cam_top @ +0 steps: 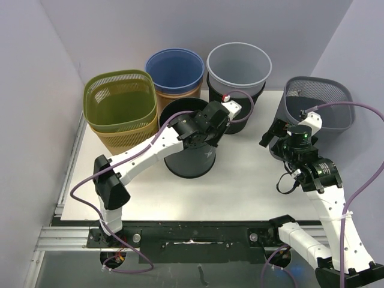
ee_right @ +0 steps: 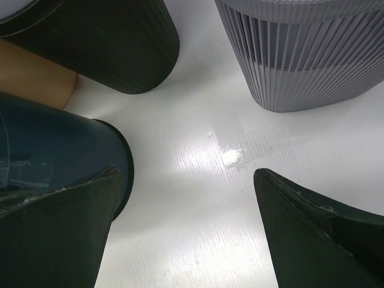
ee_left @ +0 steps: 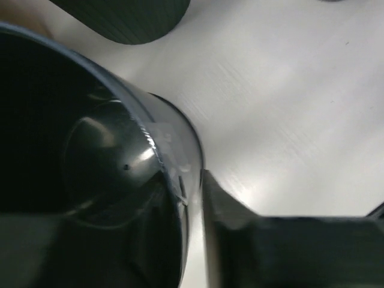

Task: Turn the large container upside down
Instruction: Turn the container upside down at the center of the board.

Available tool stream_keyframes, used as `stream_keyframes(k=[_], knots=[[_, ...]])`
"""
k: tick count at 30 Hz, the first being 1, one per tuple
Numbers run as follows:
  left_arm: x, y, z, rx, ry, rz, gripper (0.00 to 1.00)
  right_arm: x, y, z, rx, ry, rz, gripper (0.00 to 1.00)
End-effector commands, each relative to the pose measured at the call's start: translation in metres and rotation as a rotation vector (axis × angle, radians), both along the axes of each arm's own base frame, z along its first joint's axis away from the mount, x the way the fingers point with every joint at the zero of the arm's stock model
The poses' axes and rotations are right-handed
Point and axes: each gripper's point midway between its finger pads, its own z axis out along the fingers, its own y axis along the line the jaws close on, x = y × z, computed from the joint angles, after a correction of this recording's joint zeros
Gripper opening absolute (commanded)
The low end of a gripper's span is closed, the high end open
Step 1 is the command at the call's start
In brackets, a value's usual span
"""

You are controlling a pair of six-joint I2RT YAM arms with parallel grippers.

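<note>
The large container [cam_top: 192, 162] is a glossy black bucket that stands upright, mouth up, in the middle of the table. My left gripper [cam_top: 207, 120] reaches over its right rim. In the left wrist view one finger sits inside the large container [ee_left: 108, 150] and the other outside, and the left gripper [ee_left: 189, 180] is shut on the thin wall, the outer fingertip against it. My right gripper [cam_top: 273, 135] hangs open above the table to the right of the bucket. The right wrist view has the right gripper [ee_right: 186, 180] empty over bare table, the bucket's side [ee_right: 54, 150] at its left.
Behind stand an olive mesh basket [cam_top: 120, 99] on a tan one, a blue bucket [cam_top: 175, 69], and a clear grey bucket [cam_top: 239, 63] on a black ribbed bin [ee_right: 120, 42]. A grey slatted basket [cam_top: 318, 102] stands just beyond the right gripper [ee_right: 306, 54].
</note>
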Motion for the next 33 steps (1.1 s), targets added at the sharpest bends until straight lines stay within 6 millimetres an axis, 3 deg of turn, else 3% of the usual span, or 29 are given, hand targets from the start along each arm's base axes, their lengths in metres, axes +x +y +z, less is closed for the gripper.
stream_keyframes(k=[1,2,7,12,17,20,23,25,33], knots=[[-0.017,-0.023,0.042,-0.067,-0.045,-0.086,0.09,0.001,-0.010,0.019,-0.023,-0.039,-0.051,0.98],[-0.025,-0.029,0.048,-0.069,-0.056,-0.117,0.00,0.000,-0.015,0.023,-0.037,-0.037,-0.072,0.98],[-0.064,-0.066,0.069,-0.113,-0.029,-0.283,0.00,-0.016,-0.048,0.059,-0.166,-0.028,-0.184,0.98],[-0.089,-0.087,0.123,-0.345,0.029,-0.401,0.00,-0.038,-0.071,0.083,-0.259,0.008,-0.252,0.98],[-0.079,-0.079,0.171,-0.641,0.174,-0.429,0.00,-0.058,-0.091,0.101,-0.281,-0.031,-0.358,0.98],[-0.063,-0.056,0.194,-0.928,0.336,-0.455,0.00,-0.066,-0.099,0.112,-0.289,-0.072,-0.393,0.98],[-0.038,-0.016,0.200,-1.193,0.463,-0.430,0.00,-0.067,-0.100,0.118,-0.295,-0.094,-0.392,0.98],[-0.026,-0.001,0.195,-1.273,0.494,-0.412,0.00,-0.064,-0.098,0.116,-0.295,-0.092,-0.383,0.98],[-0.001,0.000,0.152,-1.193,0.494,-0.249,0.00,-0.045,-0.081,0.090,-0.276,-0.019,-0.307,0.98]])
